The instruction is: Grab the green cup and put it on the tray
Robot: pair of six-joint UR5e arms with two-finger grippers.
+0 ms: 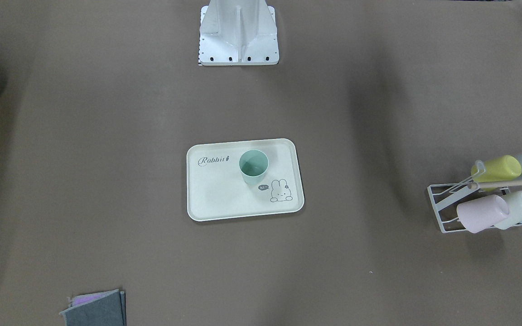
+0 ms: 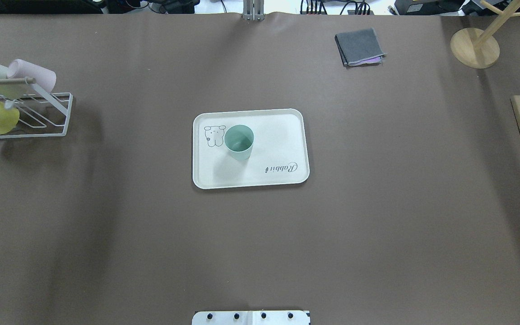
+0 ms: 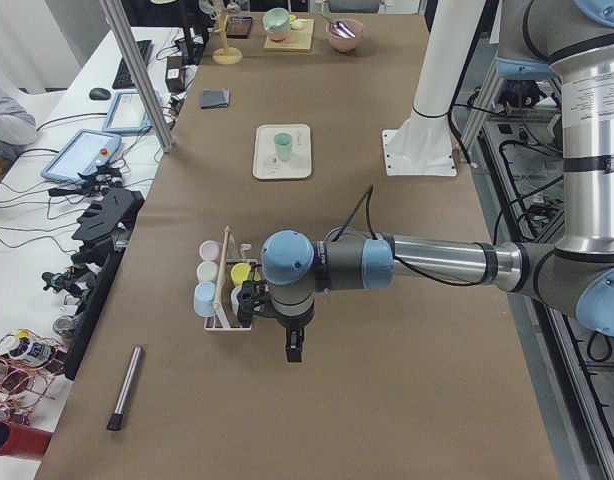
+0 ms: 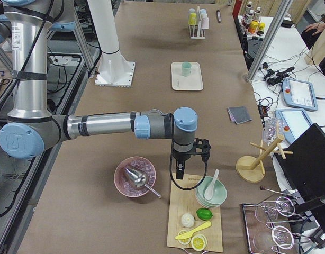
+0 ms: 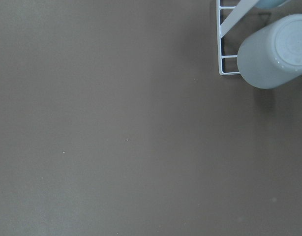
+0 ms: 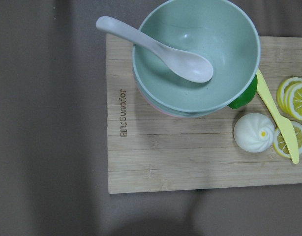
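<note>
The sage-green cup (image 1: 253, 166) (image 2: 239, 142) stands upright on the cream tray (image 1: 220, 194) (image 2: 278, 144) at the table's middle, beside the bunny drawing. Nothing touches it. Neither gripper appears in the overhead or front views. In the exterior left view my left gripper (image 3: 292, 348) hangs beside the cup rack, far from the tray (image 3: 267, 165). In the exterior right view my right gripper (image 4: 179, 173) hangs over the wooden board, far from the tray (image 4: 179, 82). Whether either gripper is open or shut I cannot tell.
A white wire rack (image 2: 39, 113) (image 1: 442, 203) holds several pastel cups on my left. A folded grey cloth (image 2: 359, 45) and a wooden stand (image 2: 474, 47) sit far right. A wooden board (image 6: 190, 157) carries stacked bowls, a spoon and food. A pink bowl (image 4: 135, 177) lies beside it.
</note>
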